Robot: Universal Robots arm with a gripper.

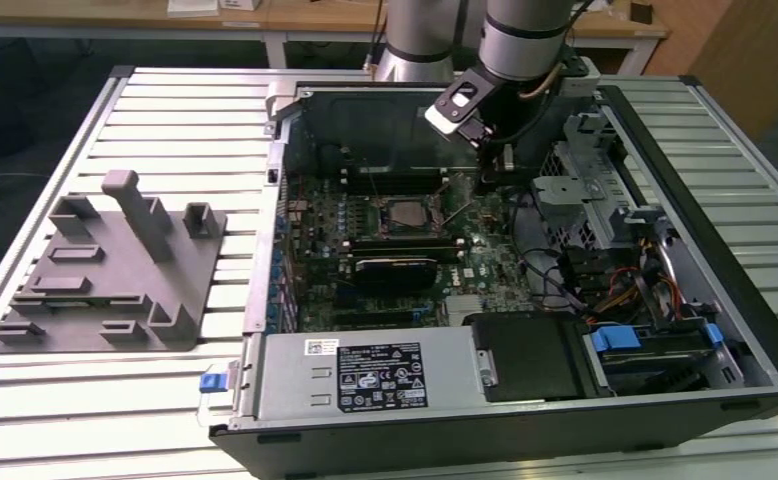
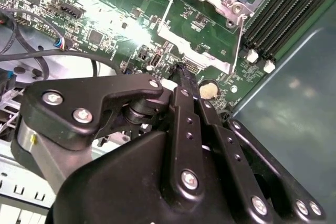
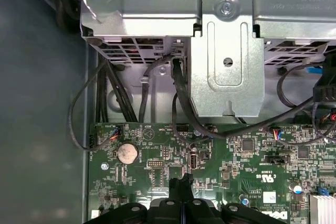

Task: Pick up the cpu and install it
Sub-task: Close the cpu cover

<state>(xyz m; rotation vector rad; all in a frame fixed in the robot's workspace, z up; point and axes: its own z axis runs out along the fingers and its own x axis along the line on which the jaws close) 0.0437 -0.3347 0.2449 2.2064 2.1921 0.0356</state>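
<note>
Open computer case (image 1: 496,445) laid flat on slatted table (image 1: 162,110). Grey fixture block (image 1: 109,270) placed at exterior view's left, apart from case. Coin cell (image 3: 126,153) seated on green motherboard (image 3: 252,156); black cables (image 3: 175,85) routed beside metal bracket (image 3: 227,77).

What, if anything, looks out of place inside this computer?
Nothing is spilled or broken. One oddity: the thin wire lever beside the cpu slants up instead of lying flat, so it looks unlatched.

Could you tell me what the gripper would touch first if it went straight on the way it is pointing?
Most likely the green circuit board: the gripper points down at it beside the coin battery, not at the cpu. The gap to the board is unclear.
</note>
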